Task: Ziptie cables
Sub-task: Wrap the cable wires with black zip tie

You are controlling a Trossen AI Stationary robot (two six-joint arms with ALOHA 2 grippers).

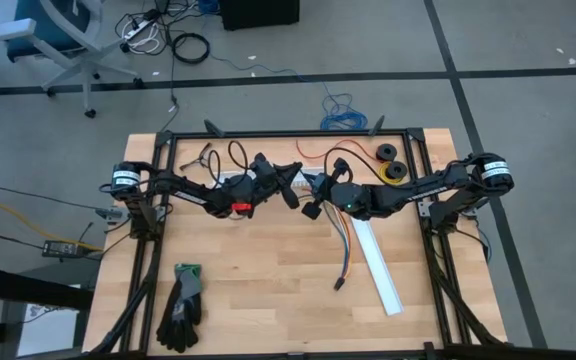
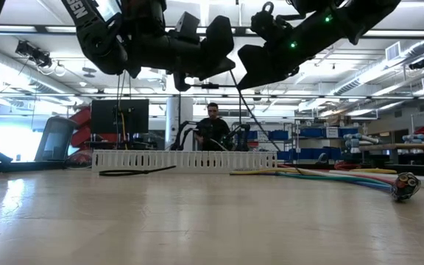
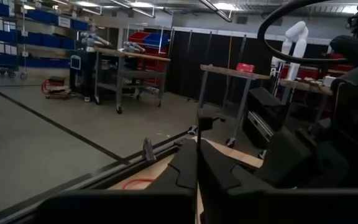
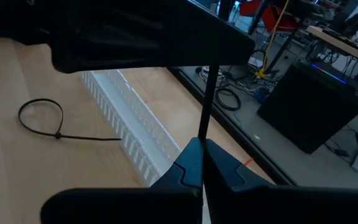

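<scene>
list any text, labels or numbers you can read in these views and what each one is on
"EN": white letters, the visible end of a longer word, on the dark arm housing at the top left of the low view; the rest is cut off.
No other text is readable: nothing legible on the cables, the white slotted channel, the gloves or the tape rolls.
Labels on the blue bins in the room are too small to read.
</scene>
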